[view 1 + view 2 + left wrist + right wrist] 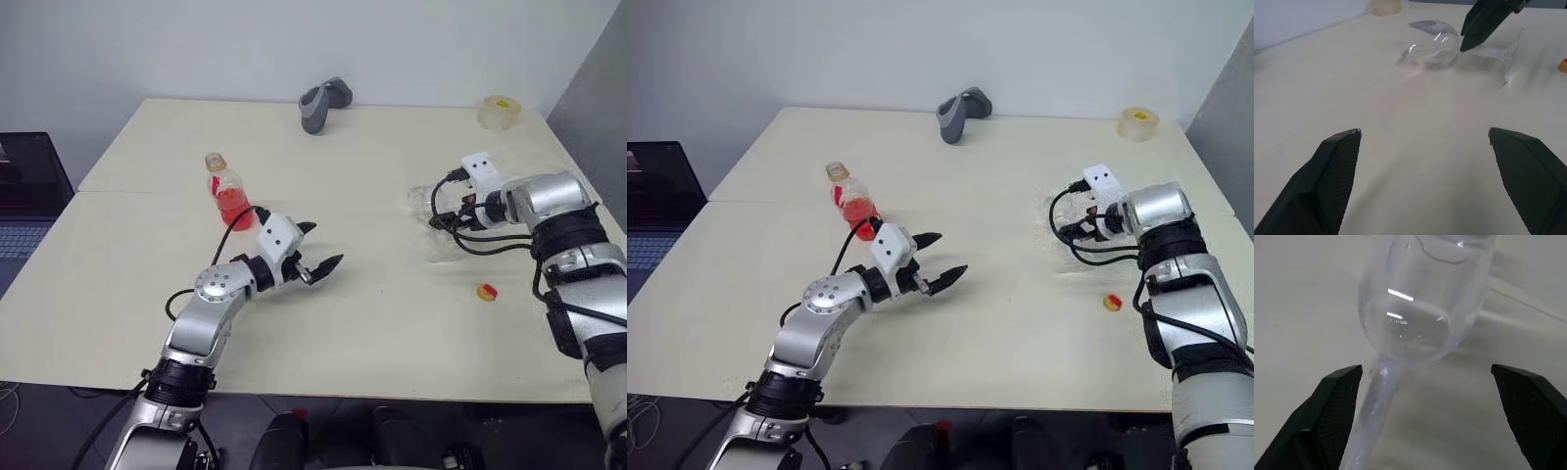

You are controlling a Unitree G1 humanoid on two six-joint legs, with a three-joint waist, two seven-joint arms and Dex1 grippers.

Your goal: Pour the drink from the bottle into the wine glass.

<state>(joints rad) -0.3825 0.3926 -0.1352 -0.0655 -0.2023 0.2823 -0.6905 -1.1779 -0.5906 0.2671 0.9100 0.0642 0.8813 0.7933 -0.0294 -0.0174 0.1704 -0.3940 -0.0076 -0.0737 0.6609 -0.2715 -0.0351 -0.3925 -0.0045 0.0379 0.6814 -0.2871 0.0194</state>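
Cream table (372, 333) bears bottle (224, 191), toppled wine glass (1432, 43), tape roll (500, 111).

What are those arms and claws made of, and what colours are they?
Both arms are shiny silver metal tubes with black ribbed joint sections and loose black cables. Each wrist carries a white block. The left claw and right claw each have two black, pointed, wedge-shaped fingers with finely textured pads.

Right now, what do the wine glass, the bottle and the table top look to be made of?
Wine glass: clear and colourless, with sharp glossy highlights; glass or hard plastic, the look leaves it open. It lies on its side.
Bottle: thin clear plastic by its look, red drink showing through, pale yellowish cap.
Table: matte cream surface with no glare, probably laminate or painted board.
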